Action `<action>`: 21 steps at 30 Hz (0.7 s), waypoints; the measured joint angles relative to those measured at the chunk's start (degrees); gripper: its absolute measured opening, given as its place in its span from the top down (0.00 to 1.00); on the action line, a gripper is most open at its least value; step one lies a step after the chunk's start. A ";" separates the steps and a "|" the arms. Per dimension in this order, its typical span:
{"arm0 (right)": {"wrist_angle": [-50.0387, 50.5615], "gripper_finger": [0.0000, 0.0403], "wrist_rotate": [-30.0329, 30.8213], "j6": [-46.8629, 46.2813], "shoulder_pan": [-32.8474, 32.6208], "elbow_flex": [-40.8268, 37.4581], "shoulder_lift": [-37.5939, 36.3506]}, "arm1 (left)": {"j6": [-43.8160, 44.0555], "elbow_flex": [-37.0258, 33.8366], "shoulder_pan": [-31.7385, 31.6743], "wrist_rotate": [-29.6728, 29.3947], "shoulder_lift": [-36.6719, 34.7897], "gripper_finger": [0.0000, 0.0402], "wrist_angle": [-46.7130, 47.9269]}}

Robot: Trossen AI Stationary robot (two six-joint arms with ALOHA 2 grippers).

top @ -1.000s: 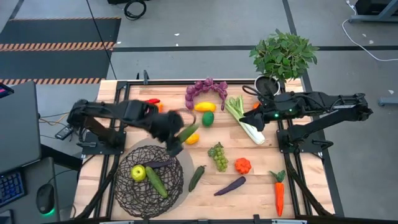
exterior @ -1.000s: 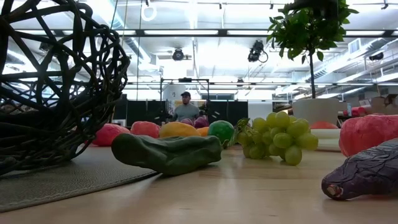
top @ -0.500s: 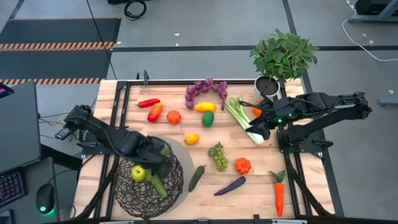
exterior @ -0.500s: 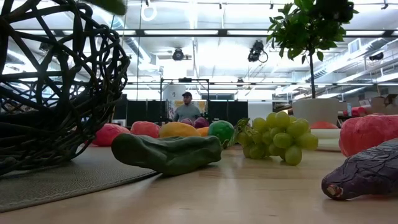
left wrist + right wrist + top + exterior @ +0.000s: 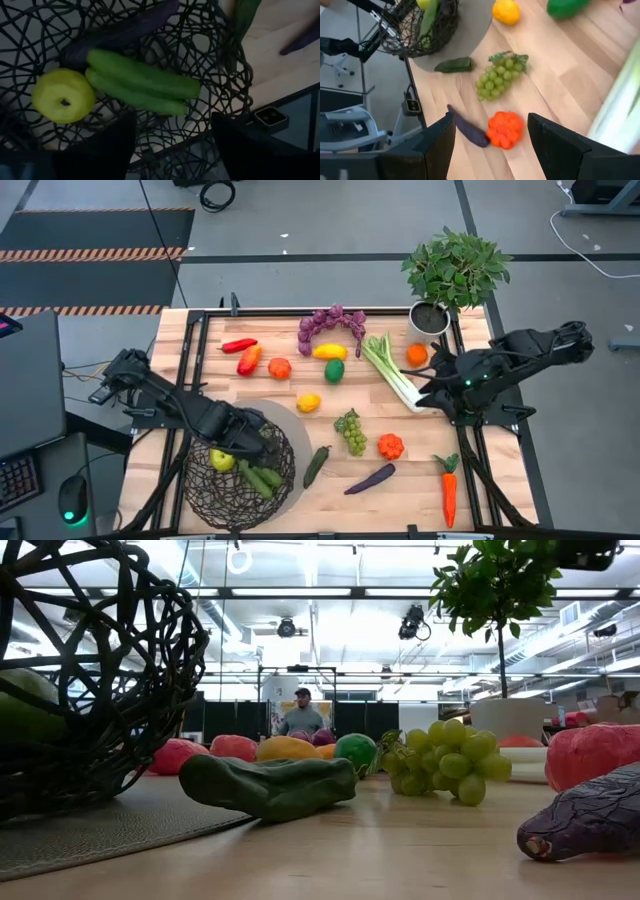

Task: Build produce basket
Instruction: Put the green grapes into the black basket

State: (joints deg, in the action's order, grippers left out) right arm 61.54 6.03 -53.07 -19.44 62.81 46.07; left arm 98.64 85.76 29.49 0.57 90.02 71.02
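Observation:
The dark wire basket (image 5: pixel 238 475) stands on a round grey mat at the table's near left. Inside it lie a yellow-green apple (image 5: pixel 62 95), two green cucumbers (image 5: pixel 142 82) side by side and a purple eggplant (image 5: pixel 120 32). My left gripper (image 5: pixel 172 125) hangs open over the basket's far rim (image 5: pixel 255 442), pointing down, with nothing between its fingers. My right gripper (image 5: pixel 430 385) stands open above the table's right side, next to the celery (image 5: pixel 393 370). More produce lies loose on the wood: green grapes (image 5: pixel 351 430), a string of purple onions (image 5: pixel 333 320) and a carrot (image 5: pixel 449 485).
A potted plant (image 5: pixel 455 275) stands at the far right corner, with an orange (image 5: pixel 417 353) in front of it. A green pepper (image 5: pixel 317 465), a purple eggplant (image 5: pixel 370 478) and an orange-red fruit (image 5: pixel 390 446) lie between the basket and the carrot. A person (image 5: pixel 301 710) stands far off in the room.
My left gripper has carried a green cucumber from the table's middle toward the near left, sunk over the basket, rolled and let go. The cucumber now lies in the basket beside the other one. My right gripper has drawn back toward the table's right edge, uncovering the orange.

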 joint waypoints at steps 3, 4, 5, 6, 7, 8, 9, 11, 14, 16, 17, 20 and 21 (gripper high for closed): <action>1.63 0.37 2.76 -1.96 -1.72 0.00 -1.55 | -3.63 0.00 -2.15 1.27 0.00 0.29 0.03; 2.16 0.37 3.72 -2.61 -2.18 0.00 -2.00 | -4.90 0.04 -3.16 1.46 0.00 0.28 0.02; 2.65 0.37 4.55 -3.19 -2.54 0.00 -2.44 | -6.26 0.23 -4.34 1.57 0.02 0.28 0.07; 3.27 0.37 5.14 -3.66 -2.81 0.00 -2.85 | -7.70 0.68 -5.65 1.56 0.02 0.27 0.06; 3.89 0.37 5.68 -3.81 -2.96 0.00 -3.16 | -9.35 1.29 -7.09 1.56 0.02 0.27 -0.13; 4.32 0.37 6.12 -3.87 -3.00 0.00 -3.38 | -11.10 2.12 -8.44 1.50 0.02 0.27 -0.13; 4.68 0.37 6.38 -3.80 -3.01 0.00 -3.52 | -13.19 3.10 -9.79 1.52 0.02 0.27 -0.09; 5.36 0.37 6.44 -3.31 -3.02 0.00 -3.57 | -17.71 5.41 -12.44 1.43 0.02 0.27 -0.41; 5.52 0.37 6.43 -1.33 -3.01 -0.08 -3.01 | -25.82 9.02 -16.36 1.18 0.02 0.27 -0.51; 5.57 0.37 6.40 -0.72 -3.00 -0.48 -2.18 | -31.12 10.72 -19.03 0.25 -0.03 0.27 -1.38; 5.57 0.37 6.40 -0.88 -3.00 -0.76 -1.66 | -33.87 11.11 -20.37 -0.29 -0.04 0.27 -2.38; 5.57 0.37 6.32 -3.89 -2.98 -1.99 -0.02 | -41.92 11.07 -24.20 -0.64 0.04 0.28 -5.91; 5.61 0.37 5.96 -5.59 -2.98 -2.50 0.56 | -44.12 10.93 -25.22 -0.60 0.06 0.28 -6.88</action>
State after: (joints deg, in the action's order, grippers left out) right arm 67.16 11.98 -58.66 -22.41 60.30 46.62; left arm 54.52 96.69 4.27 -0.03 90.08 64.14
